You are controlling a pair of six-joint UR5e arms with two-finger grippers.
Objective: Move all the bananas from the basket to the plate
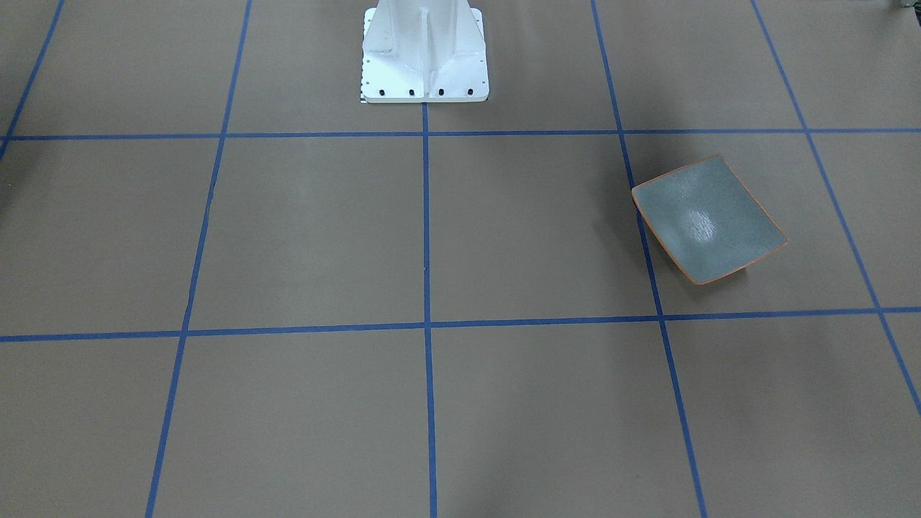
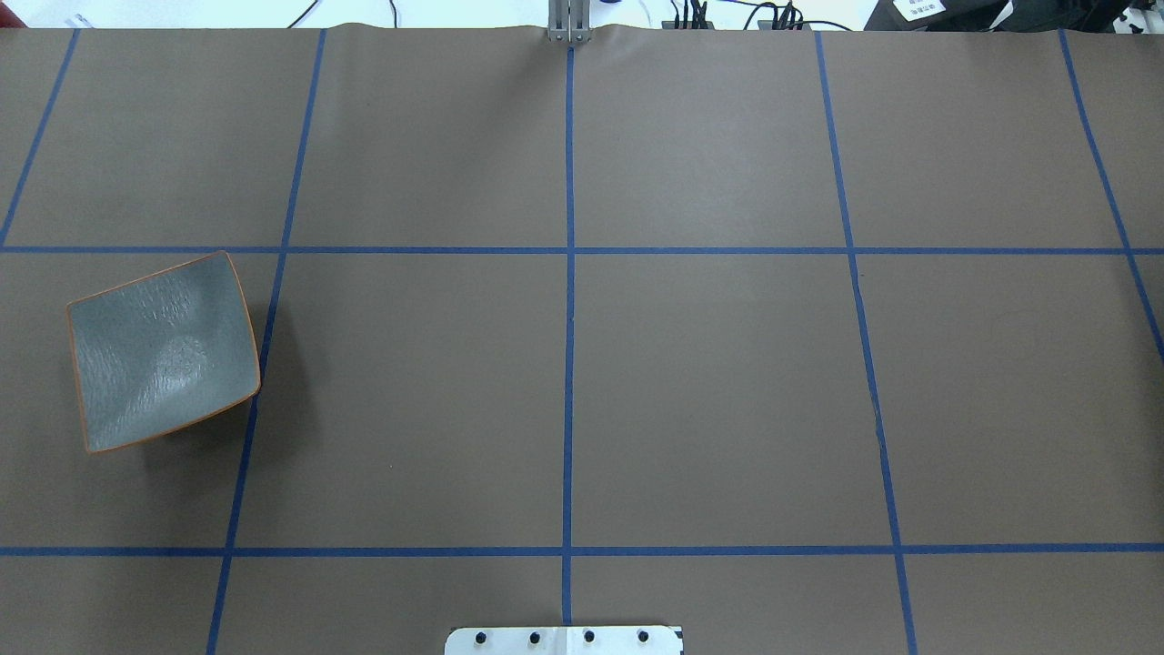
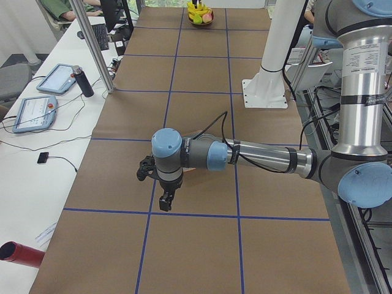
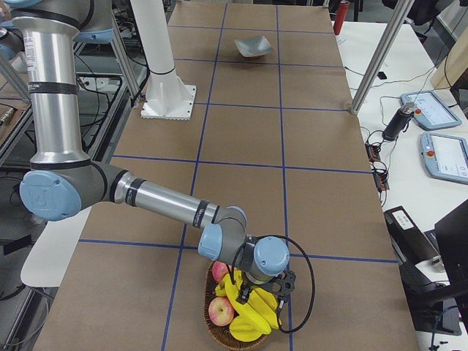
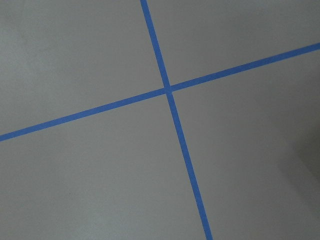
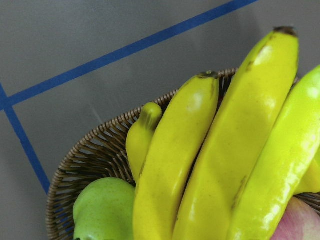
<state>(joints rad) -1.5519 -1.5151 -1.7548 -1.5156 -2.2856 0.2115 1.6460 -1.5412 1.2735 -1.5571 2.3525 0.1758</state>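
Several yellow bananas [image 4: 252, 307] lie bunched in a round wicker basket [image 4: 218, 334] at the table's right end; the right wrist view shows these bananas [image 6: 175, 165] close up over the basket rim [image 6: 85, 155]. My right gripper [image 4: 274, 292] hangs right over them; it is open, though I cannot tell whether it is starting to close. The grey-green plate [image 2: 164, 355] with an orange rim sits bare at the left end, also seen as plate [image 1: 709, 219]. My left gripper [image 3: 165, 199] hovers low by that end, wide open. The left wrist view holds only table and tape.
Red apples [image 4: 221, 311] and a green pear [image 6: 102, 210] share the basket. The white pedestal [image 1: 424, 54] stands at the robot's side. Tablets [image 3: 30, 110], a metal post [image 3: 92, 46] and a red cylinder [image 3: 18, 254] line the operators' side.
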